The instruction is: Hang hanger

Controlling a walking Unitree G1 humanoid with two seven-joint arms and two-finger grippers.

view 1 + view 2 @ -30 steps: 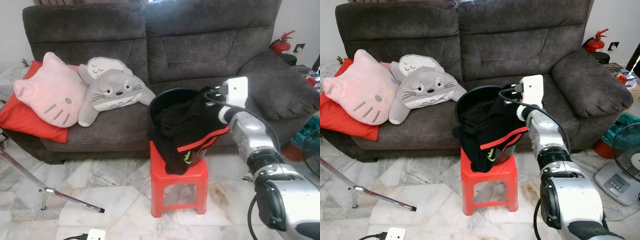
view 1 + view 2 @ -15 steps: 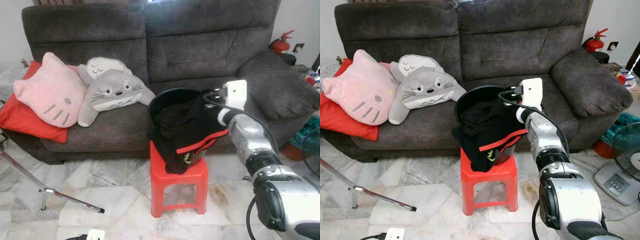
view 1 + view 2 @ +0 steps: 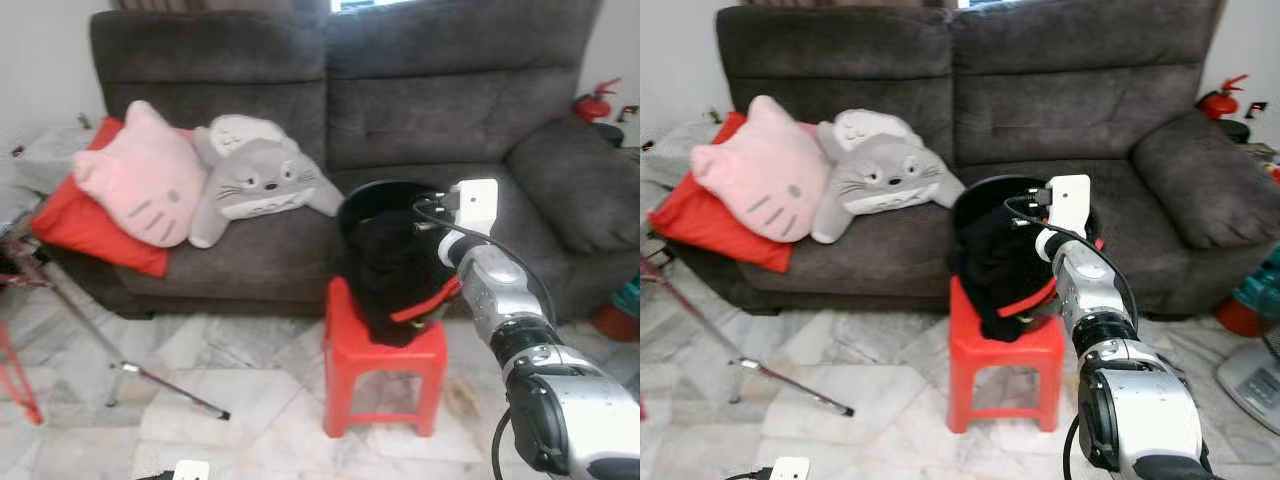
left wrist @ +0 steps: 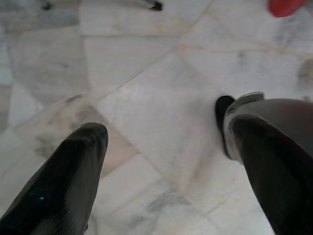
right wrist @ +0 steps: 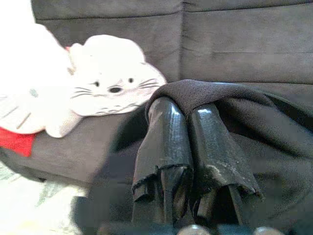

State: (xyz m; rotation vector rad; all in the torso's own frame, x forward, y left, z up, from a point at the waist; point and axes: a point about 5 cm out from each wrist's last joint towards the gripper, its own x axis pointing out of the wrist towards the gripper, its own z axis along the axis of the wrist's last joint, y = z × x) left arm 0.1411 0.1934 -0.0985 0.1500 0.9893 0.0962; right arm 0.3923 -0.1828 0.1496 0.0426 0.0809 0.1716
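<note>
The right hand point(image 5: 183, 147) has its two glossy black fingers pressed together on a fold of the black knit garment with red trim point(image 3: 1005, 265), its silver arm reaching in from the right. The soft, matte cloth spills over the rim of the round black plastic basket point(image 3: 985, 190) standing on the red moulded plastic stool point(image 3: 1002, 350). Behind is the dark grey plush sofa point(image 3: 1080, 90), carrying a grey-and-white cat-shaped pillow point(image 3: 885, 175), a pink cat-face cushion point(image 3: 765, 170) and a flat red cushion point(image 3: 685, 215). The left hand point(image 4: 161, 161) hangs over the pale marble tile floor point(image 4: 146, 73), fingers spread apart and holding nothing. No hanger can be made out.
</note>
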